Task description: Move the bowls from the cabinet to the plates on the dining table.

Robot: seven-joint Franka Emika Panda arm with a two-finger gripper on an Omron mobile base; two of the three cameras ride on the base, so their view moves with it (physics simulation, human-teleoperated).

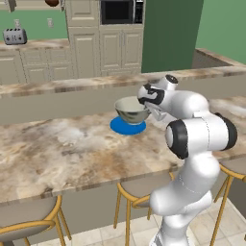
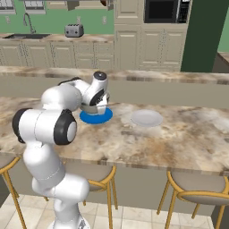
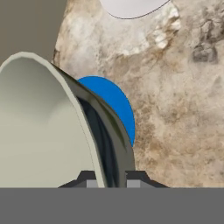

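Grey-white bowl (image 1: pixel 131 110) hangs over the blue plate (image 1: pixel 127 126), pinched by its rim.

From the left: the bowl hangs left of and slightly below the pincer (image 3: pixel 110 177), whose narrow jaws clamp one on each side of the rim wall. The blue plate lies directly under the bowl on the dining table (image 1: pixel 57 149), so I'd guess a straight drop. The pale plate (image 2: pixel 146 118) sits further right, bare.

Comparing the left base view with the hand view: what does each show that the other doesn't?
Left base view alone: the arm, stools, a toaster and microwave behind the table.
Hand view alone: the pale plate, and the hand pinching the bowl's wall between its fingers.
Both: the grey bowl over the blue plate on the table.
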